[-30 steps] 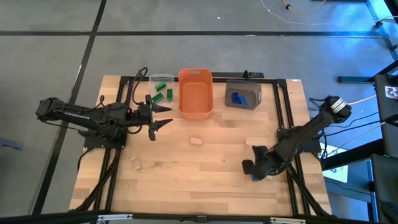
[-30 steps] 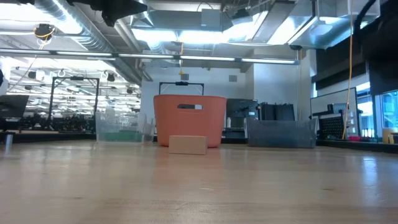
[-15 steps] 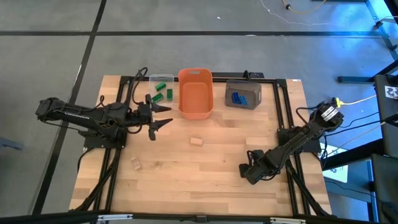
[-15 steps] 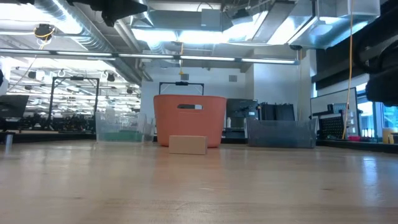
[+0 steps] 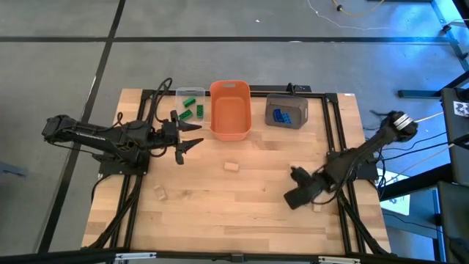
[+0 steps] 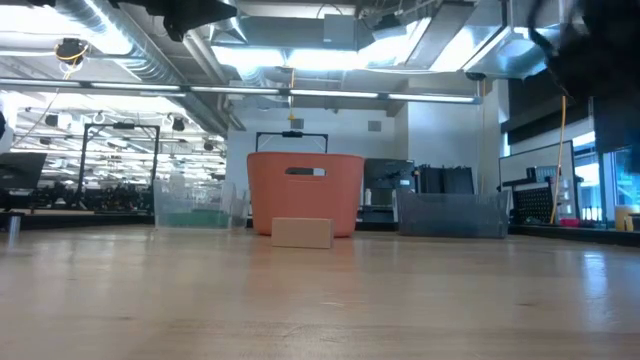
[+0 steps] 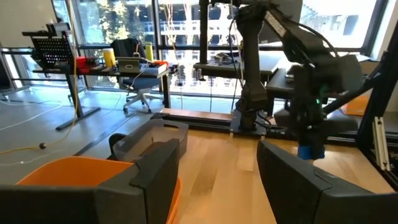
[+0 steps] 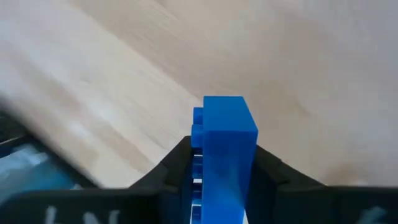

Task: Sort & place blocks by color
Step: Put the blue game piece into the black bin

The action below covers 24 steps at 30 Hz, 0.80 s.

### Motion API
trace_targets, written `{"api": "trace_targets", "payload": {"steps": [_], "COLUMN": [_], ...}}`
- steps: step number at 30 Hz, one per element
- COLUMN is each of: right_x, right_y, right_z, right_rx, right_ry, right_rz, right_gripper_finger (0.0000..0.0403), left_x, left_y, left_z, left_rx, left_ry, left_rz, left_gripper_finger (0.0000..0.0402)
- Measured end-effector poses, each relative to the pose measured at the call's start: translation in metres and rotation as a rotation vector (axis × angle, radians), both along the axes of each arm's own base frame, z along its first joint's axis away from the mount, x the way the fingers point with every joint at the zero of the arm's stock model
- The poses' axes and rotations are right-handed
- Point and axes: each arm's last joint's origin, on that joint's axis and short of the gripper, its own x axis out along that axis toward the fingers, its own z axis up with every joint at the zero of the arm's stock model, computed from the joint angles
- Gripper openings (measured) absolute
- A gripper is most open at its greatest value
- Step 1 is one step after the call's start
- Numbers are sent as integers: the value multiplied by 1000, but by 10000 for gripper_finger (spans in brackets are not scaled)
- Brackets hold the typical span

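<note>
While pinching a studded blue brick [image 8: 222,146], right claw [image 8: 221,167] (dark), left claw [image 5: 192,137] spread, pale wood table [image 5: 249,213]

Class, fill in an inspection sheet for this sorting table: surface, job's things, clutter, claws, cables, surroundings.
Surface: wooden table, flat.
Job's things: green blocks in clear bin; blue blocks in grey bin; orange bin holds none; three tan blocks loose on the wood.
Clutter: nothing seen.
Claws: left claw open beside the clear bin; right claw shut on a blue block.
Cables: black wires at the left arm's base.
Surroundings: grey floor.
</note>
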Motion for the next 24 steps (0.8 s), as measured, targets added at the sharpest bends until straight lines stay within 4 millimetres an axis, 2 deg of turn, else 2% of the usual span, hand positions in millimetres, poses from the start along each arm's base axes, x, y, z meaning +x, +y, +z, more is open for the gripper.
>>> {"api": "trace_targets", "payload": {"steps": [5,12,16,18,21,24], "right_x": [14,60,89,99,104,102], "right_y": [-34,-93,-124,-136,-148,-150], "right_z": [31,41,50,59,75,82], "right_rx": [-64,-201,-296,-343,-424,-464], "right_ry": [-287,-603,-891,-1055,-1241,-1290], "right_rz": [208,381,432,433,418,405], "right_gripper_finger": [92,92,92,92,92,92], "left_x": [0,1,1,1,1,1], "left_y": [-1,-4,-4,-4,-4,-3], "left_z": [2,2,2,2,2,1], "left_rx": [-66,-231,-280,-280,-280,-276], "left_ry": [-38,-63,-71,-71,-71,-71], "left_rz": [-25,-160,-168,-168,-159,-130], "left_gripper_finger": [208,208,208,208,208,208]}}
